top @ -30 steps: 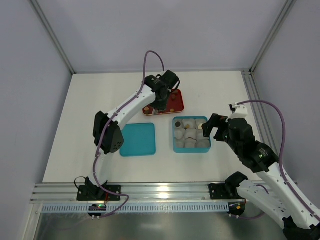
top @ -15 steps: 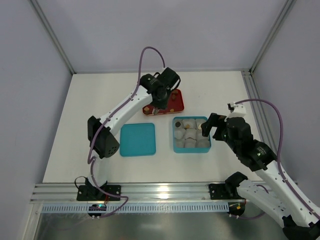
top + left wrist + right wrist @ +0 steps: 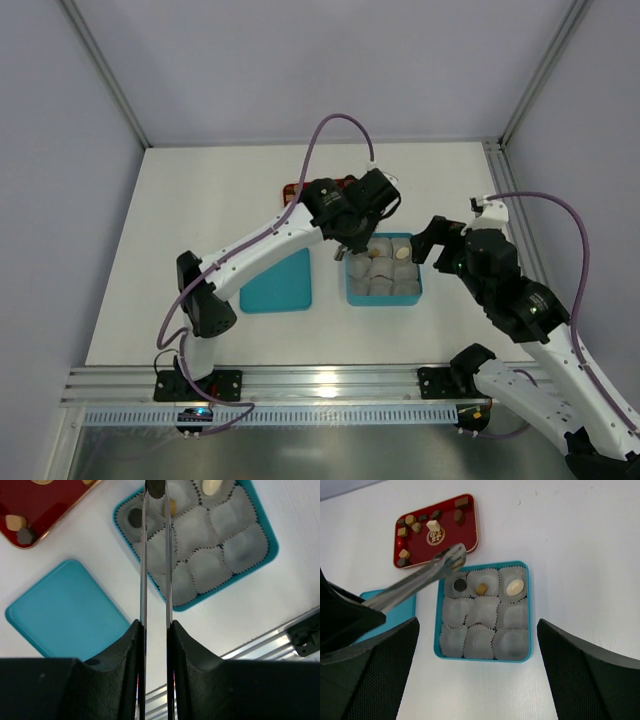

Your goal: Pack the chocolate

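Note:
The chocolate pieces (image 3: 415, 525) lie on a red tray (image 3: 470, 535), which also shows in the left wrist view (image 3: 55, 507). A teal box (image 3: 480, 659) holds paper cups. Its far row has a dark round piece (image 3: 460, 585), a tan square (image 3: 481, 588) and a cream oval (image 3: 515, 586). My left gripper (image 3: 155, 490), with long thin fingers, is shut on a small dark brown chocolate piece (image 3: 155, 486). It hovers over the box's far left corner (image 3: 341, 253). My right gripper (image 3: 477, 622) is wide open and empty just right of the box's far right corner.
A teal lid (image 3: 276, 279) lies flat left of the box (image 3: 384, 301). The red tray (image 3: 292, 188) is mostly hidden under the left arm in the top view. An aluminium rail (image 3: 330, 378) runs along the near table edge.
My left gripper has swung from over the red tray to the right and nearer, to the box's far left corner. My right gripper has shifted slightly right and away.

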